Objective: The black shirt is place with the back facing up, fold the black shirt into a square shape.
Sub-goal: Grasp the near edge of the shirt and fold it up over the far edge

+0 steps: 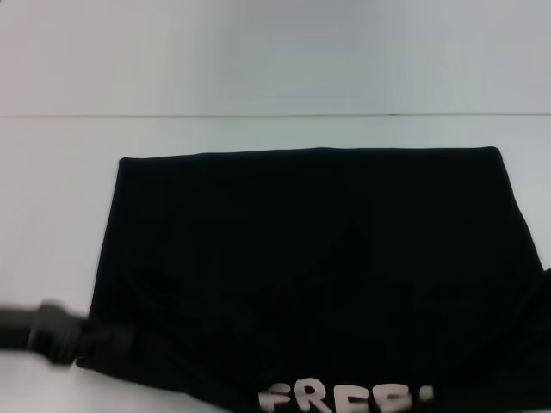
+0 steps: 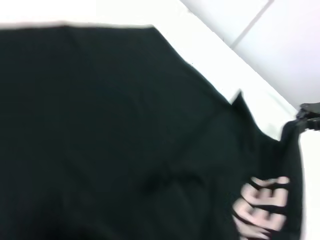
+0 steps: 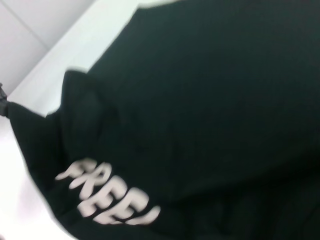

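The near part of the shirt [image 1: 318, 275] is lifted, printed side up, with the white "FREE!" lettering [image 1: 344, 398] readable along that lifted edge. The rest of the shirt lies flat on the white table [image 1: 258, 69], printed side up, its far edge straight and its two far corners square. Beyond that far edge a thin seam line crosses the table.

The left gripper [image 1: 60, 334] is at the shirt's near left corner, low over the table and touching the cloth there. It appears as a dark blurred bar meeting the fabric. The cloth rises toward it, and its claw is nearly shut, holding that corner.

In the left wrist view the shirt [image 2: 110, 130] fills most of the picture, with the lettering [image 2: 262, 205] on the raised near part. A dark gripper part [image 2: 307, 116] shows at that part's far corner, against the table [image 2: 240, 55].

In the right wrist view the shirt [image 3: 200, 100] likewise fills the picture, the lettering [image 3: 107, 197] on the upper side of the lifted near part and the table [image 3: 45, 45] beyond. The right gripper's own claw is seen in the left wrist view, nearly shut, most likely on the cloth.
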`<action>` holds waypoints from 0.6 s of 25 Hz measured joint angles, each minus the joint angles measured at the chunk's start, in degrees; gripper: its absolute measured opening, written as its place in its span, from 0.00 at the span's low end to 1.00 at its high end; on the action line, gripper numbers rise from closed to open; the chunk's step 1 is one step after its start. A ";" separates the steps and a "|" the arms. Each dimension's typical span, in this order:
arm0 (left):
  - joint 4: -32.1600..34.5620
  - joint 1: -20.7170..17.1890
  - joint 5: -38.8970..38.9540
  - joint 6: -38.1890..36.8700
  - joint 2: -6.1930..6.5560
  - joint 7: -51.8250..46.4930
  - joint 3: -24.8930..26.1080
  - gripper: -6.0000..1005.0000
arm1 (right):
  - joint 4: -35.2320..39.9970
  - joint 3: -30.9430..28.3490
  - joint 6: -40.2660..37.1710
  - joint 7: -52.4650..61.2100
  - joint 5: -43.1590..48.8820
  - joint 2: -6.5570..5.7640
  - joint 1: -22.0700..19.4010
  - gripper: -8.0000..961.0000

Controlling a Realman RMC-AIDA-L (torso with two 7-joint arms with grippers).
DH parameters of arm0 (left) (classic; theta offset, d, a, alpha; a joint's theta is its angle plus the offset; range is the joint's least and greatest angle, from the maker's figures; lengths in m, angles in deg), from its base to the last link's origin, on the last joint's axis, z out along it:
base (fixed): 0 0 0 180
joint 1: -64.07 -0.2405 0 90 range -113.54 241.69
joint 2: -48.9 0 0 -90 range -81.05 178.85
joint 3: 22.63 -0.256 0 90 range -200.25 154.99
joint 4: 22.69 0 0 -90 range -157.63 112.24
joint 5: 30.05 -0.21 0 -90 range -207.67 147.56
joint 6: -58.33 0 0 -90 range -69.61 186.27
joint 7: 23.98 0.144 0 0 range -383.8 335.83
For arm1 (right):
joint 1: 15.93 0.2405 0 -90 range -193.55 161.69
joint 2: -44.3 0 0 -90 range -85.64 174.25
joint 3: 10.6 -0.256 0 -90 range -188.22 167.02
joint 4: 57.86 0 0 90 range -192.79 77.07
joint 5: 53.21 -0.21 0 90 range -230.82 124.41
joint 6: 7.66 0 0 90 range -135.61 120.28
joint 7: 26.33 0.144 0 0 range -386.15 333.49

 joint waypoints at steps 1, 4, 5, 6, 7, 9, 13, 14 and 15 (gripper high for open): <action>-1.00 1.31 0.08 1.42 0.42 -0.22 0.07 0.04 | 0.01 -1.04 0.45 0.30 -0.03 -0.14 1.20 0.05; -5.02 5.95 0.16 7.02 2.28 -0.90 0.31 0.04 | 0.08 -4.94 2.75 1.11 -0.19 -0.19 4.21 0.05; -6.09 6.90 0.19 8.71 2.86 -1.07 0.50 0.04 | -0.12 -5.96 3.93 1.54 -0.23 -0.21 5.19 0.05; -7.27 8.08 0.31 10.72 3.39 -1.42 0.63 0.04 | -0.39 -6.63 5.05 2.05 -0.30 -0.26 6.21 0.05; -8.16 9.07 0.43 12.85 3.76 -1.92 0.68 0.04 | -0.76 -6.91 6.86 2.96 -0.30 -0.29 7.22 0.05; -8.93 10.60 0.49 17.09 4.14 -3.60 0.38 0.04 | -1.54 -6.76 10.75 5.19 -0.31 -0.22 9.02 0.05; -10.18 13.25 0.20 27.09 4.28 -7.37 -0.03 0.04 | -4.13 -6.22 18.84 8.43 -0.31 0.52 12.54 0.05; -10.78 13.71 0.18 29.43 4.28 -7.94 -0.16 0.04 | -5.20 -6.09 21.00 8.80 -0.31 0.59 13.35 0.05; -11.45 14.19 0.15 32.11 4.28 -8.59 -0.44 0.04 | -6.79 -5.79 23.58 9.26 -0.31 0.59 14.48 0.05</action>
